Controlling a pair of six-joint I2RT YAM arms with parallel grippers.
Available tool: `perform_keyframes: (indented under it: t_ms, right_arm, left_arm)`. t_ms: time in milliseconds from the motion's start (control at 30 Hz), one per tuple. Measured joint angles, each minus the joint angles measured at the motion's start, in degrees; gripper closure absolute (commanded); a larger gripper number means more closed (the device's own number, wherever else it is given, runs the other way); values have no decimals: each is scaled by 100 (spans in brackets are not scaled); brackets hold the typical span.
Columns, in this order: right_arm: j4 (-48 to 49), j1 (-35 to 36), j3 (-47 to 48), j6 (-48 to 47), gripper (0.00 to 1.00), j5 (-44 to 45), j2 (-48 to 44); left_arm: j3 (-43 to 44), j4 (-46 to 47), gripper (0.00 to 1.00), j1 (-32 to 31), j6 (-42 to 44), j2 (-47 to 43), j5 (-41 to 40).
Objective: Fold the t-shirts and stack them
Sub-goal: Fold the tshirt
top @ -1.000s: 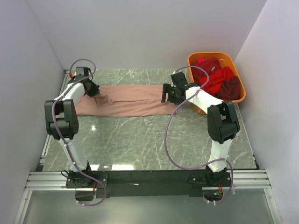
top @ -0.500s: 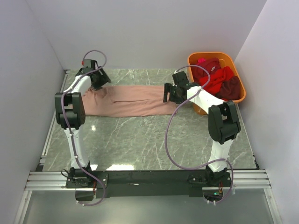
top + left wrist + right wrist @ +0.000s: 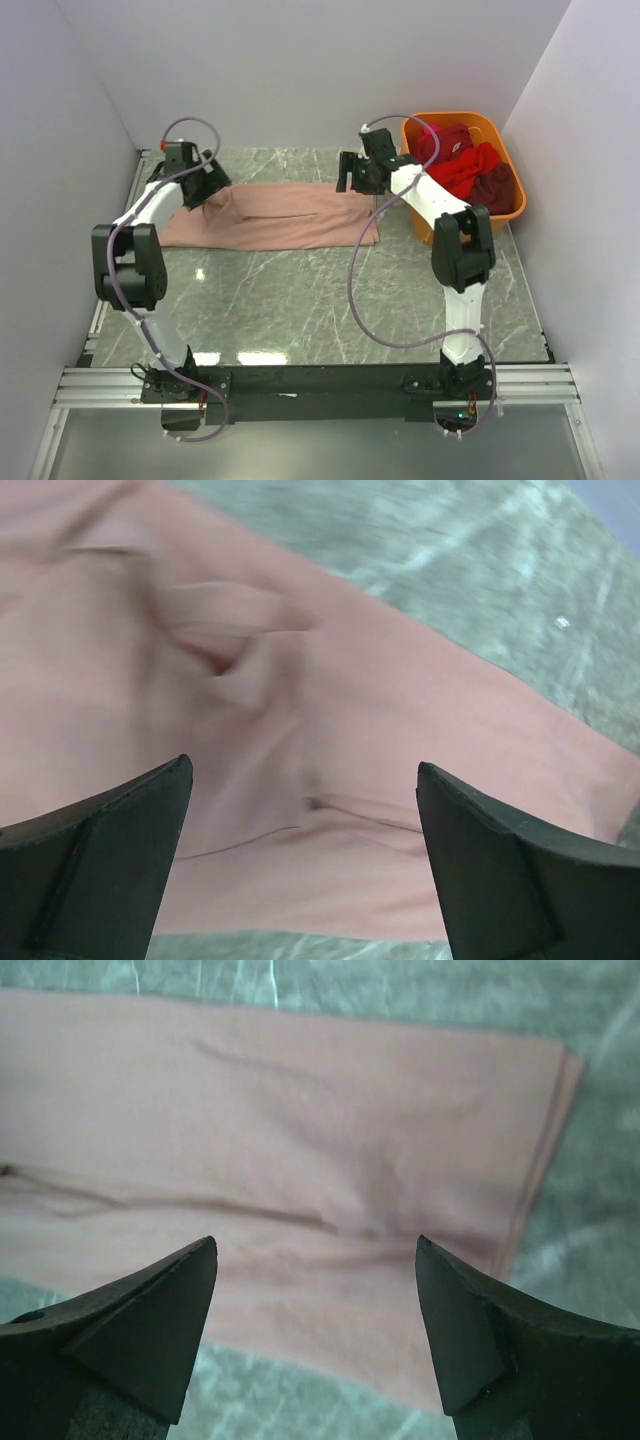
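Observation:
A dusty salmon-pink t-shirt (image 3: 285, 215) lies folded into a long strip across the back of the table. My left gripper (image 3: 205, 187) hovers over its left end, open with nothing between the fingers. In the left wrist view the pink cloth (image 3: 400, 710) shows a small pucker under the open left gripper (image 3: 303, 770). My right gripper (image 3: 352, 177) hangs open over the strip's right end near its far edge. The right wrist view shows flat pink cloth (image 3: 300, 1110) below the open right gripper (image 3: 315, 1245). Bright red (image 3: 462, 170), maroon (image 3: 496, 188) and magenta (image 3: 432, 130) t-shirts lie bunched in the basket.
An orange plastic basket (image 3: 450, 117) stands at the back right corner, just right of my right arm. White walls close in the table on the left, back and right. Bare grey marble tabletop (image 3: 320, 300) stretches in front of the pink strip.
My left gripper has opened and let go of the pink shirt's left end, which now lies flatter. My right gripper has moved toward the far edge of the strip, still open.

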Motion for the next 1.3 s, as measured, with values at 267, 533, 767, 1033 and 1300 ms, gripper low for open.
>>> perform_keyframes:
  t_ms: [267,533,767,1033,1300]
  right_arm:
    - [-188,0,1270,-129,14,-234,1443]
    - [-356,0,1283,-184,13,-245,1628]
    - [-404,0,1283,-282,13,-199,1679]
    - [-326,-2,1161,-249,14,-236,1679]
    - [778,136,-1541,199,15,-669,68]
  left_arm:
    - [-48,140,1,442,-195,446,63]
    - [986,254,0,299,-251,1646,452]
    - [2441,-2,1,111,-181,2559,380]
    - [2667,-243,1,31,-42,2708,131]
    - [3123,-389,1,-210,87,2988,61]
